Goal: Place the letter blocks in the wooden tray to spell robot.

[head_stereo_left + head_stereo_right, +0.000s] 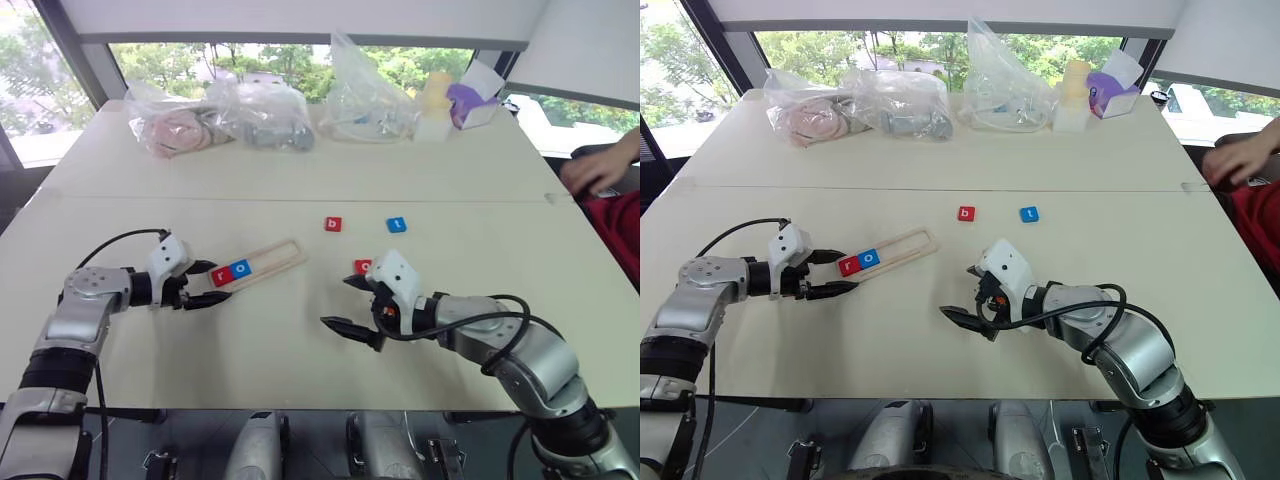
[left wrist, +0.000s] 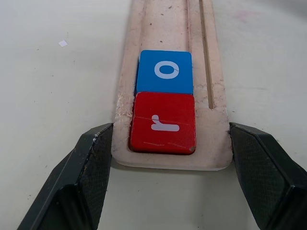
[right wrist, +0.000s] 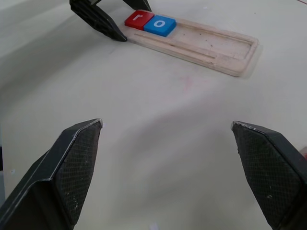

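The wooden tray [image 1: 277, 256] lies slantwise on the table, left of centre. A red r block [image 1: 221, 276] and a blue o block [image 1: 241, 268] sit side by side at its near end. My left gripper [image 2: 170, 127] clasps that end, one finger against each long side of the tray beside the r. A red b block [image 1: 333, 224] and a blue t block [image 1: 397, 225] lie loose farther back. Another red block [image 1: 362, 266] peeks out behind my right gripper [image 1: 337, 302], which hangs open over bare table with nothing between its fingers.
Several clear plastic bags [image 1: 262, 118] lie along the table's far edge, with a pale bottle [image 1: 435, 100] and a purple box [image 1: 470, 100] at the back right. A person's hand [image 1: 600, 168] rests at the right edge.
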Robot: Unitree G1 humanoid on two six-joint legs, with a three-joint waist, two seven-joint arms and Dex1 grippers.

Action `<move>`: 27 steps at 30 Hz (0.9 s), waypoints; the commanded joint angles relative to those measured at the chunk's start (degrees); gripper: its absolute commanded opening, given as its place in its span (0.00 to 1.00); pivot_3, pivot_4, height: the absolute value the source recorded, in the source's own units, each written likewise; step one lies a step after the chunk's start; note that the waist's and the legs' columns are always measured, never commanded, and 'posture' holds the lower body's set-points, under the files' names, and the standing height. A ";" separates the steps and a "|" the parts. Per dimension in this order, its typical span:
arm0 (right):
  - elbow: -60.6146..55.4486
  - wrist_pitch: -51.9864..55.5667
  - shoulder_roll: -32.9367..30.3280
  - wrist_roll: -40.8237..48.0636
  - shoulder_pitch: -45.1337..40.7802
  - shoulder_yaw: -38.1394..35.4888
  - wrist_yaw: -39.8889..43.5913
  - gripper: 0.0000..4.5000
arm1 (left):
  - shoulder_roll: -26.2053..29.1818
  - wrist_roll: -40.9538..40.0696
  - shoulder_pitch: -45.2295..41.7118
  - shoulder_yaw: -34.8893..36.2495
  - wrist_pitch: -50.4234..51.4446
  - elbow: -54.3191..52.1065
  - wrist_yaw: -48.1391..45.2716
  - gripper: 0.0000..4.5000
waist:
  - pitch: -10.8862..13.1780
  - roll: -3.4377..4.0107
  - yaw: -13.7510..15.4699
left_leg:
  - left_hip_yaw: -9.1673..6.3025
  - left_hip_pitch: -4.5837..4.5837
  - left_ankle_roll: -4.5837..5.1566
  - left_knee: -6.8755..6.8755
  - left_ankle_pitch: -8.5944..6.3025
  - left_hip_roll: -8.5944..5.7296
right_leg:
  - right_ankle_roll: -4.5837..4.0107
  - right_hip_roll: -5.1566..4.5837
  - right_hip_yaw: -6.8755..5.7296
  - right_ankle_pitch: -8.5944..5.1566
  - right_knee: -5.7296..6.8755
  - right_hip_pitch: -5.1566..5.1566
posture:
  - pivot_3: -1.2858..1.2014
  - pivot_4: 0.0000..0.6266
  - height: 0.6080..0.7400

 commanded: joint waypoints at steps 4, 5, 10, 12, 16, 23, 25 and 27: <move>1.05 -1.34 -1.97 -0.35 1.19 -6.24 -0.07 1.00 | 0.20 1.94 -1.44 -2.44 -0.67 -1.96 -2.40 0.69 | 0.00 0.00 -0.01 | 0.00 0.18 -0.01 0.00 0.00 0.01 | -0.05 -0.09 0.05 0.02 0.00 0.17 | 0.52 0.24 0.96; 1.96 -1.59 -2.16 -0.77 1.46 -7.48 -0.47 1.00 | 0.61 1.24 -1.40 -3.08 -0.40 -4.68 -4.42 0.69 | 0.01 -0.01 0.01 | 0.00 0.20 -0.01 0.00 -0.01 0.02 | -0.07 -0.12 0.06 0.03 -0.01 0.19 | 0.52 0.24 0.96; 4.71 -2.59 -1.59 -3.26 1.98 -11.26 -3.69 1.00 | 0.09 2.20 -3.04 -6.46 -1.73 -9.75 -7.51 0.69 | 0.02 -0.01 -0.01 | 0.03 0.04 -0.02 -0.09 -0.02 0.00 | -0.11 -0.28 0.08 0.04 -0.30 0.13 | 0.52 0.24 0.96; 5.02 -2.49 -0.89 -3.29 2.07 -12.11 -4.45 1.00 | -0.81 2.43 -3.86 -7.55 -1.84 -8.93 -7.93 0.69 | 0.02 -0.01 -0.02 | 0.03 -0.23 -0.02 -0.11 -0.02 0.01 | -0.11 -0.29 0.07 0.05 -0.27 -0.15 | 0.52 0.24 0.96; 3.45 -0.61 0.33 -1.83 3.32 -14.32 -5.83 1.00 | -2.67 3.55 -6.05 -9.48 -3.69 -6.10 -8.57 0.69 | 0.01 0.00 -0.03 | 0.03 -0.71 0.00 -0.12 0.00 0.01 | -0.05 -0.20 0.06 0.08 -0.07 -0.74 | 0.52 0.24 0.96; 1.10 1.12 1.13 -0.83 4.65 -14.92 -6.89 1.00 | -4.07 3.87 -8.03 -10.83 -6.48 -3.49 -11.36 0.69 | 0.02 -0.01 -0.11 | 0.06 -0.69 0.02 -0.05 0.00 0.01 | 0.14 0.16 -0.02 0.17 -0.01 -0.70 | 0.52 0.24 0.96; 0.97 1.65 1.69 -0.77 4.47 -14.33 -7.28 1.00 | -4.38 3.49 -8.58 -11.10 -7.79 -2.70 -12.86 0.69 | 0.02 -0.01 -0.09 | 0.07 -0.68 0.02 -0.01 0.00 0.02 | 0.14 0.20 -0.01 0.17 -0.01 -0.68 | 0.52 0.24 0.96; 1.01 1.85 2.04 -0.89 4.30 -13.82 -7.47 1.00 | -4.38 4.27 -9.06 -11.70 -9.22 -1.56 -13.72 0.69 | 0.02 -0.01 -0.09 | 0.07 -0.67 0.02 0.02 0.01 0.02 | 0.12 0.23 0.00 0.16 0.00 -0.67 | 0.52 0.24 0.96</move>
